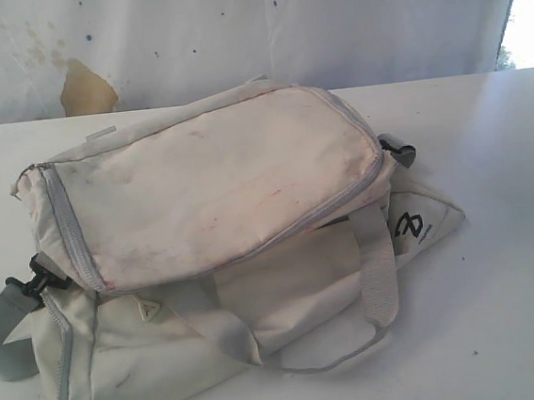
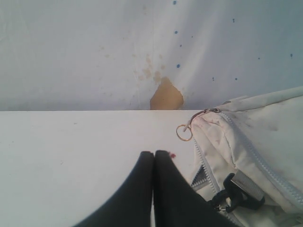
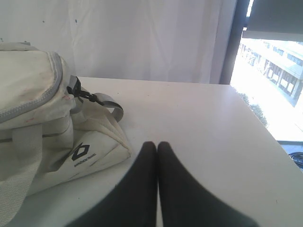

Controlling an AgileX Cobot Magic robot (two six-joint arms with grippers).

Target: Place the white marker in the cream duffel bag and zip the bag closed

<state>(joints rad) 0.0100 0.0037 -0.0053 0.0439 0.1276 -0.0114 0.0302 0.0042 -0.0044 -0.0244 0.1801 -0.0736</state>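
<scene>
The cream duffel bag (image 1: pixel 210 196) fills the exterior view's centre-left, with open table (image 1: pixel 505 309) at lower right. The left gripper (image 2: pixel 154 153) and right gripper (image 3: pixel 157 144) are clenched, both empty.

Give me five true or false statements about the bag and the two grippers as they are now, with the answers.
1. The cream duffel bag lies on the white table. True.
2. The left gripper is open wide. False: it is shut, holding nothing.
3. The right gripper grips the bag. False: it is shut and empty, apart from the bag.
4. A black logo shows on the bag's end. True.
5. A small ring hangs at a zipper end. True.
</scene>
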